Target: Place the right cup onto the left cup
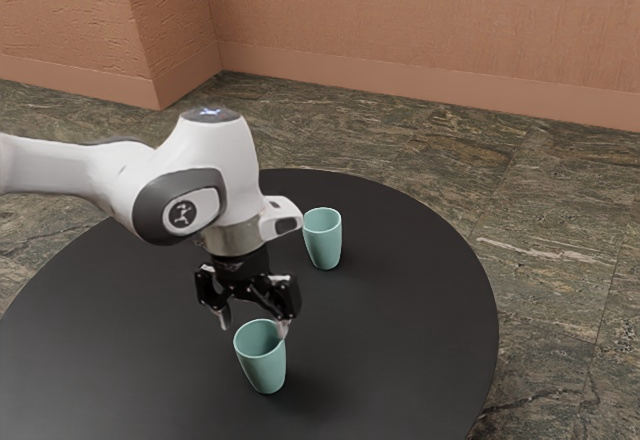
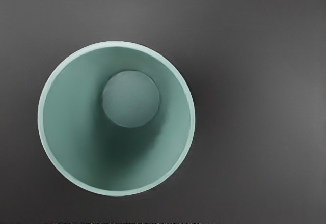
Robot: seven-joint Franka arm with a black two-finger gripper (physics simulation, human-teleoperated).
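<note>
Gripper [image 1: 253, 324] open, jaws wide apart, pointing down over the near cup [image 1: 264, 367]. One finger at the exterior view's left of the cup's mouth, its tip looks just outside the rim; the other overlaps the rim at the exterior view's right. Can't tell whether that second tip touches the rim or hangs just in front of or over it. Not clamped on anything, nothing held between the fingers.

Near cup: pale green, upright, mouth up, on the round black table [image 1: 410, 310], in the part nearer the exterior camera. Wrist view looks down into it: full circle of rim, inner wall, round bottom, dark shadow down one side of the inside. Inside looks empty.

Far cup [image 1: 323, 241]: same green, same shape, also upright and mouth up on the table, farther from the exterior camera and more to the exterior view's right than the gripper. Well apart from the near cup; cups not stacked. Fingers are away from it.

Arm [image 1: 203, 185] comes in from the exterior view's left, white with grey. Behind the table: patterned stone floor [image 1: 540, 220], orange-brown wall [image 1: 420, 30].
</note>
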